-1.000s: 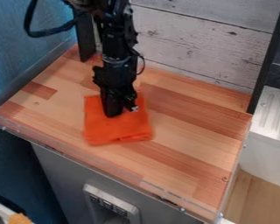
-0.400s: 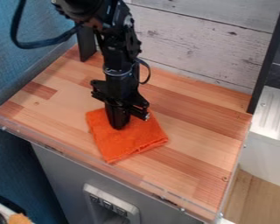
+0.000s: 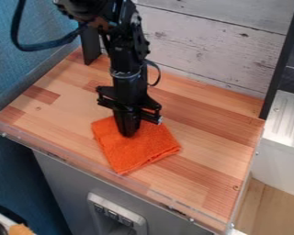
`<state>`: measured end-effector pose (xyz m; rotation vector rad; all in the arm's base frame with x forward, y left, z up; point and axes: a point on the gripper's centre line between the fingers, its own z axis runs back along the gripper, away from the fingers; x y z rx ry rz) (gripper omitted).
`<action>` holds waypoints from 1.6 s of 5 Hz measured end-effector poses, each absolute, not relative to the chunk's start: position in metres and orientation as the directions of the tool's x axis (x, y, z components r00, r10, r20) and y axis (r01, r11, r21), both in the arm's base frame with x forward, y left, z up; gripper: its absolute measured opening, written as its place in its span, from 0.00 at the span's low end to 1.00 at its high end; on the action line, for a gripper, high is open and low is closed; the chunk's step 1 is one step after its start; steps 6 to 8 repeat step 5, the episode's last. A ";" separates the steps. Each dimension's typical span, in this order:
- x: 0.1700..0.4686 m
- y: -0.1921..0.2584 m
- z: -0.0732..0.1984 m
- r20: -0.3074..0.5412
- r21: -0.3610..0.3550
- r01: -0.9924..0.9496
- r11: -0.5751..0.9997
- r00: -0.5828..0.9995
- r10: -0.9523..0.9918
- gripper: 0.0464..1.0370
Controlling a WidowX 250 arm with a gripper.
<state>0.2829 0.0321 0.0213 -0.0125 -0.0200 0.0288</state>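
The pincer [image 3: 128, 134] points down with its two fingers pressed together, the tips on a bright orange, square-looking cloth [image 3: 142, 150]; whether a fold is caught between them I cannot tell. The cloth lies flat on a wooden tabletop [image 3: 217, 137] of pale and reddish strips, most of it between 4 and 6 o'clock from the pincer. The black jointed arm [image 3: 123, 59] stands above the pincer at 12 o'clock, and a thick black cable [image 3: 28, 47] loops at 11.

Farther out, a whitewashed plank wall [image 3: 201, 53] runs from 12 to 2, with a slim black upright [image 3: 282, 57] at 2. A white ribbed surface [image 3: 287, 114] sits at 3, and pale wooden flooring [image 3: 273, 209] at 4. At 6, a grey front panel [image 3: 180, 222] below the tabletop bears a silver rounded frame [image 3: 139, 224] around a recess, with small dark squares inside. A blue wall [image 3: 14, 75] rises at 10.
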 end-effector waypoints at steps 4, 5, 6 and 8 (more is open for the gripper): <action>0.313 0.042 0.034 -0.011 -0.031 0.337 0.941 0.941 -0.337 0.02; 0.322 0.054 0.033 -0.010 -0.024 0.464 0.886 0.886 -0.464 0.02; 0.322 0.054 0.033 -0.010 -0.024 0.464 0.886 0.886 -0.464 0.02; 0.322 0.054 0.033 -0.010 -0.024 0.464 0.886 0.886 -0.464 0.02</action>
